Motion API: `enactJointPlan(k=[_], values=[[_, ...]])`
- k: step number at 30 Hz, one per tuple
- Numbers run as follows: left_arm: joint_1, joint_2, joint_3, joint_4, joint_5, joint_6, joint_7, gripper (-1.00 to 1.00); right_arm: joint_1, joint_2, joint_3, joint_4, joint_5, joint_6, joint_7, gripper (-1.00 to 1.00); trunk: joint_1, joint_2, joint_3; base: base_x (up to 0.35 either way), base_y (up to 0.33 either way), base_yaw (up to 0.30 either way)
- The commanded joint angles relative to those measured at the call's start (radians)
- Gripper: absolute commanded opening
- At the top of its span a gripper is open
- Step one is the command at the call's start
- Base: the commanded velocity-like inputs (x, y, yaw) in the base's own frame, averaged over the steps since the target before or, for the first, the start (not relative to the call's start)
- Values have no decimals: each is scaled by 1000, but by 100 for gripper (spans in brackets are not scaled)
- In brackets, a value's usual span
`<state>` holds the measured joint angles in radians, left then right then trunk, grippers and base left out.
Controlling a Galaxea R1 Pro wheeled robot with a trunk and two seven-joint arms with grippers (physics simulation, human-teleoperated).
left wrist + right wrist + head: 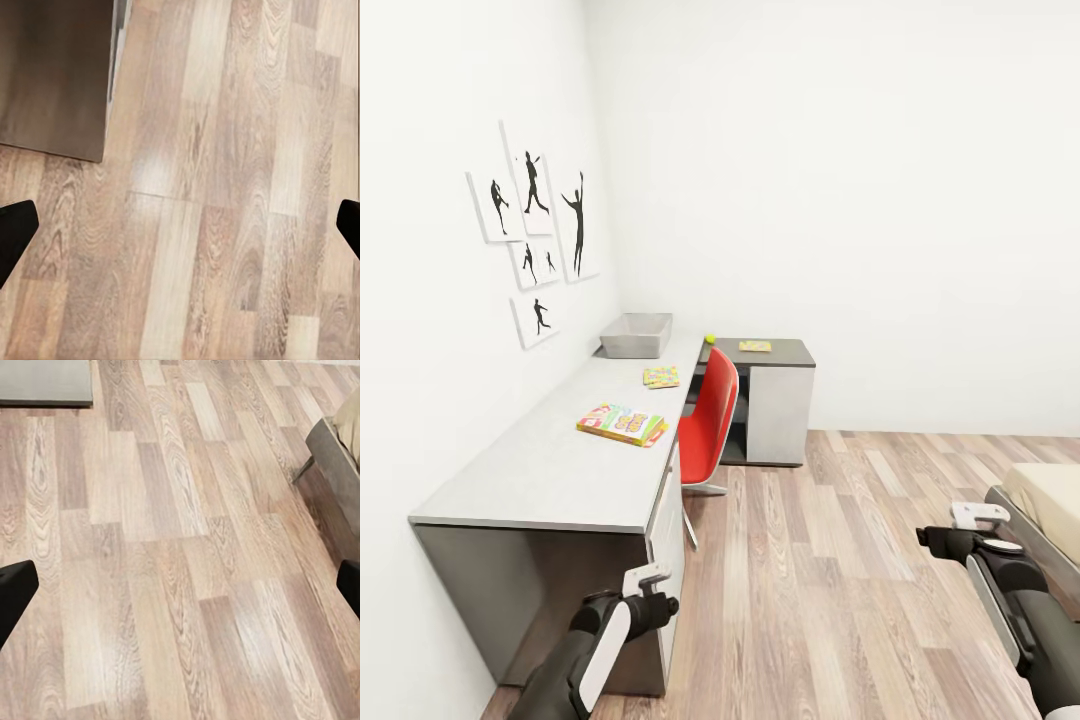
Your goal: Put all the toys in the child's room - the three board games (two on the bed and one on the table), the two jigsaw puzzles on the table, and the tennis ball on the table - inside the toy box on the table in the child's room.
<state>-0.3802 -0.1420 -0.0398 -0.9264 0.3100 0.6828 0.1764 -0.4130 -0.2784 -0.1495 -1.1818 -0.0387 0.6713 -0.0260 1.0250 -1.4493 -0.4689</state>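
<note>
Toys waited on the desk; both arms hung empty over the floor.

Well in front of the grey toy box, a flat board game lay nearest on the table, probably light, stiff, best pinched at an edge. Left gripper and right gripper gaped wide.

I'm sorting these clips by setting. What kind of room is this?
Likely a child's bedroom or study: a long desk carries a colourful board game and a grey toy box, sports silhouette pictures hang on the wall, and a bed corner shows at right.
</note>
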Motion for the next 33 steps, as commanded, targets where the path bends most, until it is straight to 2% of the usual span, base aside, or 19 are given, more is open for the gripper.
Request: enactJointPlan(k=[1,8,14,15,16,17,18,21,24,25,26,27,28,29,33], values=[[2,-2,-2,0,13,2,8,100,0,1,0,-4,-4,6,-3,100,0,-1,-1,0,0,0],[24,-8,-4,7,21,-6,4,100,1,16,3,-29,1,12,-5,100,0,-1,-2,0,0,-50],[31,-9,-9,10,43,-48,2,100,2,22,6,-34,2,13,-6,100,0,-1,-5,0,0,-239],[33,-9,-10,17,55,-81,1,100,2,25,6,-34,2,13,-6,100,0,-1,-5,0,0,-270],[33,-8,-12,18,57,-85,1,100,2,25,7,-34,1,13,-6,100,0,-1,-5,0,0,-272],[33,-8,-16,18,58,-88,1,100,1,26,6,-34,1,13,-6,100,0,-1,-6,0,0,-273],[33,-9,-40,21,61,-97,5,100,1,26,6,-35,-1,13,-6,100,0,-1,-6,0,0,-277],[33,-10,-46,19,67,-96,7,100,1,27,5,-35,-1,13,-6,100,0,-1,-7,0,0,-278],[33,-13,-49,16,100,-94,8,100,0,27,5,-35,-2,13,-6,100,0,-1,-8,0,0,-280],[33,-13,-50,15,123,-94,8,100,0,27,5,-35,-2,13,-6,100,0,-1,-9,0,0,-281],[34,-14,-53,13,162,-92,9,100,0,27,5,-35,-3,14,-6,100,0,-1,-9,0,0,-281],[34,-14,-53,13,162,-92,9,100,0,27,5,-35,-3,14,-6,100,0,-1,-10,0,0,-281],[34,-14,-56,13,177,-91,9,100,0,27,5,-35,-3,14,-6,100,0,-1,-10,0,0,-281],[34,-14,-68,12,200,-90,10,100,0,27,5,-35,-4,14,-6,100,0,-1,-10,0,0,-281],[33,-14,-111,10,231,-86,18,100,0,27,5,-35,-4,14,-6,100,0,-1,-12,0,0,-281]])
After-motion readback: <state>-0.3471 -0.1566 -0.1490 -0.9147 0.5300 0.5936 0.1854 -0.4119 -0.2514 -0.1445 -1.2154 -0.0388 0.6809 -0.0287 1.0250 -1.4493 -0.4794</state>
